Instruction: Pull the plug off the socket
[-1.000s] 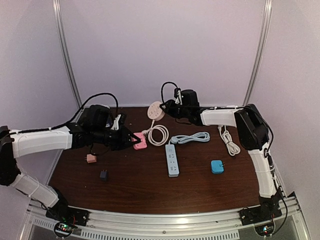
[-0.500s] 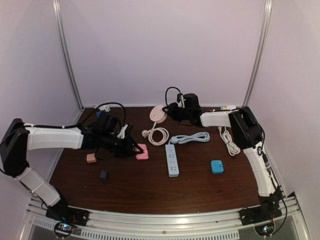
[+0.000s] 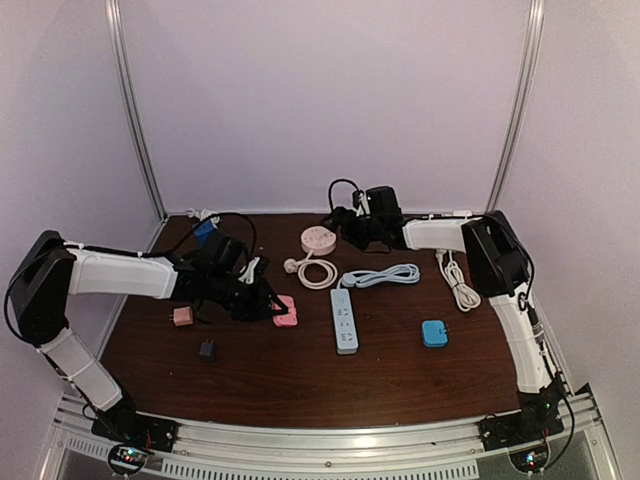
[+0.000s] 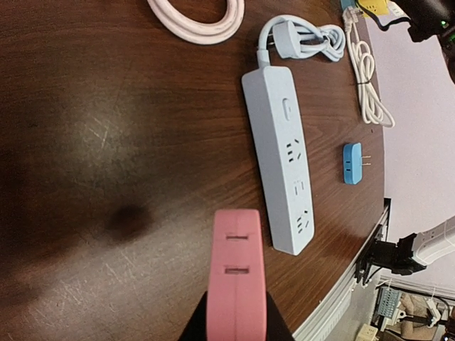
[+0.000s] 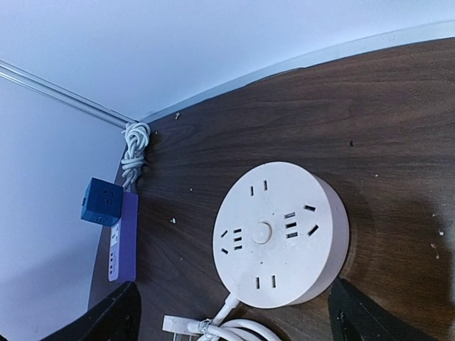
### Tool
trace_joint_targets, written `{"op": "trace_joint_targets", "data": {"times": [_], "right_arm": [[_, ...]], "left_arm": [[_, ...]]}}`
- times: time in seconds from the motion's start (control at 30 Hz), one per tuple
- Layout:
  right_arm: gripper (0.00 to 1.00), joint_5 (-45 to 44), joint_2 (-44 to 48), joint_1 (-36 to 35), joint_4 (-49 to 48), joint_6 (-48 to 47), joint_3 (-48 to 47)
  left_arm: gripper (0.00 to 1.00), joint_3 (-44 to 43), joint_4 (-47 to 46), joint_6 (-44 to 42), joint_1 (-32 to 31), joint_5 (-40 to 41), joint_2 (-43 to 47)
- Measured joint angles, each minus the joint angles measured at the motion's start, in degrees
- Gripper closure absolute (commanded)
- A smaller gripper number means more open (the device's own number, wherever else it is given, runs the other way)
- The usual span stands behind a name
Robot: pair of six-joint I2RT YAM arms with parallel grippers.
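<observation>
Dark brown bench, pale lilac walls round it. Your left pincer (image 3: pixel 270 303) sits left of the bench centre, clenched on the pink plug (image 3: pixel 286 313). In the left wrist view the plug (image 4: pixel 238 273) is gripped at its rear end between the two dark fingers (image 4: pixel 195 328). Its slotted face is up and its free end pokes out ahead of the pincer. It is held clear of the wood.

The round socket (image 3: pixel 318 240) lies flat near the back edge, about mid-width, well apart from the plug, with nothing plugged into it. Its white cord (image 3: pixel 312 271) coils just in front of it.

Your right pincer (image 3: pixel 345 225) hovers just right of the socket, released. In the right wrist view its fingers (image 5: pixel 106 316) stand wide at both lower corners, with the socket (image 5: pixel 281 234) ahead between them, untouched.

A pale blue power strip (image 3: pixel 344 320) lies just right of the plug, and a blue adapter (image 3: pixel 434 333) further right. A small pink adapter (image 3: pixel 182 316) and a black adapter (image 3: pixel 207 350) lie toward the left edge.
</observation>
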State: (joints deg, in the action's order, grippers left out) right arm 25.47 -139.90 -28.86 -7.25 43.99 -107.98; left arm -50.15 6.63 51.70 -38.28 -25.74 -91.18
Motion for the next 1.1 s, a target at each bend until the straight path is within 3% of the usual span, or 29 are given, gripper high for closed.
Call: {"op": "trace_joint_targets", "data": {"times": [0.47,0.8,1.1], "right_arm": [[0.00,-2.84,20.87,-0.52,5.33,-7.76,14.14],[0.00,-4.70,25.29,-0.68,8.92,-11.13,21.57],[0.00,-5.86,31.67,-0.68,10.23,-12.83,27.50]], "left_arm": [[0.98,-2.12,-4.15,-0.44,-0.02,-1.16,-8.96],[0.91,-3.96,-6.10,-0.37,-0.02,-2.64,-12.37],[0.72,-3.98,-4.96,-0.81,-0.02,-2.58,-12.46]]}}
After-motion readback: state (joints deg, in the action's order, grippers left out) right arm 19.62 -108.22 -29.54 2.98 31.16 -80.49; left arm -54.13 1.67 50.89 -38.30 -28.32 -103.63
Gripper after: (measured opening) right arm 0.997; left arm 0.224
